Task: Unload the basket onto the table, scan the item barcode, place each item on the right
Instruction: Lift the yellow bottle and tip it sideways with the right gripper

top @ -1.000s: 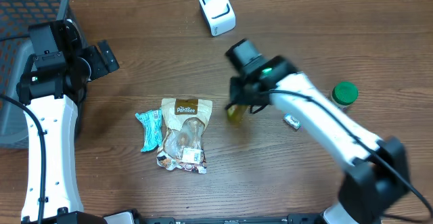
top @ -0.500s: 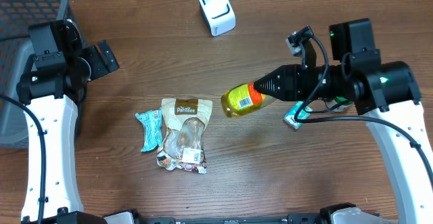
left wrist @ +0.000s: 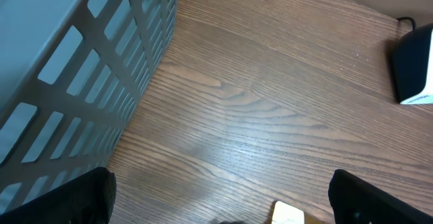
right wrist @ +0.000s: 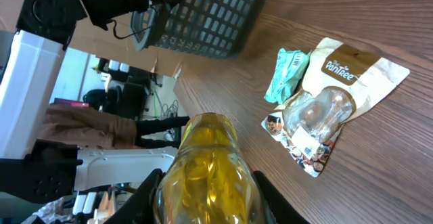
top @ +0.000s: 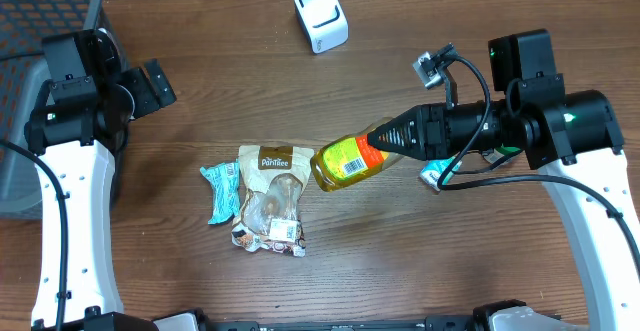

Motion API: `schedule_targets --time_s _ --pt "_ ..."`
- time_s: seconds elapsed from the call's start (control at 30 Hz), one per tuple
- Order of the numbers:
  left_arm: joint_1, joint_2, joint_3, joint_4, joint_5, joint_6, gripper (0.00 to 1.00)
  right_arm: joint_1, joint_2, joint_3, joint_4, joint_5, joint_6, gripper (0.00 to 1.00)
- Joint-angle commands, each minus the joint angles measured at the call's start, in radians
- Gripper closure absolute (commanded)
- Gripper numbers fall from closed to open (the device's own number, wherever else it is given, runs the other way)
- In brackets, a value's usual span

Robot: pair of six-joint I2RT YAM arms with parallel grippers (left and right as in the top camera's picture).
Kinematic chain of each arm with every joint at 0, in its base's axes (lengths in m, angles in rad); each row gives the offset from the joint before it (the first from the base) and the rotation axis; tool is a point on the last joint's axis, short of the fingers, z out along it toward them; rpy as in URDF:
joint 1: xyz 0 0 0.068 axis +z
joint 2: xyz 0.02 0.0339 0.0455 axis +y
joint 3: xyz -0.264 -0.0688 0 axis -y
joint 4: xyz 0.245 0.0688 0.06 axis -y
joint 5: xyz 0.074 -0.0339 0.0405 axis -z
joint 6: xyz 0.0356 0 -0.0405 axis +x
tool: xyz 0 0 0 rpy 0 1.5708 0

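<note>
well, the right jaws clamp the yellow bottle [top: 347, 160] by its cap end above the counter's middle, well apart from the scanner [top: 321, 16] at the far edge; left jaws gape empty. so cantilevered, it may slip or twist.

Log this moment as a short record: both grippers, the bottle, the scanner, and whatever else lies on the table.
left gripper: open, empty, next to the basket
right gripper: shut on the yellow bottle
yellow bottle: held sideways by its neck end
scanner: white, at the far side of the table, apart from the bottle
loose items: snack bag with a teal wrapper against its side
</note>
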Motion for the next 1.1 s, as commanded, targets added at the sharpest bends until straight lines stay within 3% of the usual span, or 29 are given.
schedule_targets --time_s 0.0,0.73,1.07 --pt "-0.002 -0.006 0.023 0.000 0.001 0.019 0.00 -0.002 -0.016 0.026 0.002 -0.061 -0.013 0.82" --pt "-0.002 -0.006 0.023 0.000 0.001 0.019 0.00 -0.002 -0.016 0.025 -0.005 -0.056 -0.013 0.83" --pt "-0.002 -0.006 0.023 0.000 0.001 0.019 0.00 0.003 0.023 -0.007 -0.011 0.135 -0.009 0.83"
